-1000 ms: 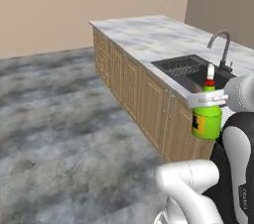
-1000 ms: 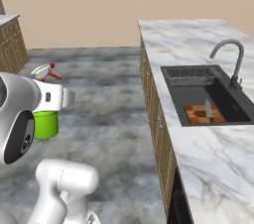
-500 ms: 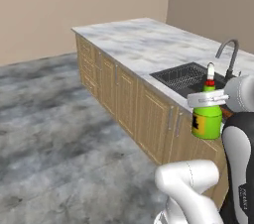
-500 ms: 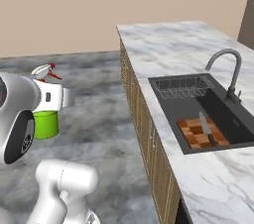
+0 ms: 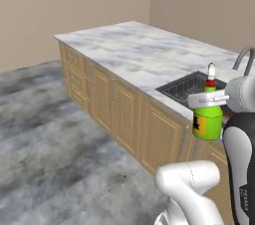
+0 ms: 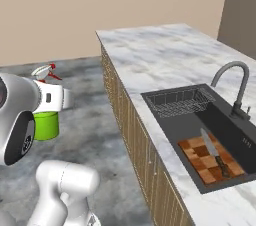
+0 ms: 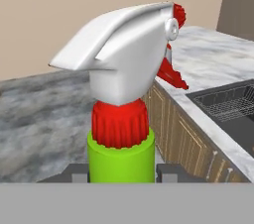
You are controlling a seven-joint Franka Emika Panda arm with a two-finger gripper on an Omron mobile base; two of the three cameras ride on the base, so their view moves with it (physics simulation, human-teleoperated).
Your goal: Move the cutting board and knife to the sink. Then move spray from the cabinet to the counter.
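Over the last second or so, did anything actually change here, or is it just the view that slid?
Mostly the view: the base turned, so the counter and sink slid across both base pictures. The gripper stays clamped on the spray, upright as before. The cutting board and knife still lie in the sink.

Spray: glossy green plastic, white-red nozzle. Surface: polished white marble, grey veins. Cutting board: checkered wood. Sink: matt dark grey. Knife: silver blade.
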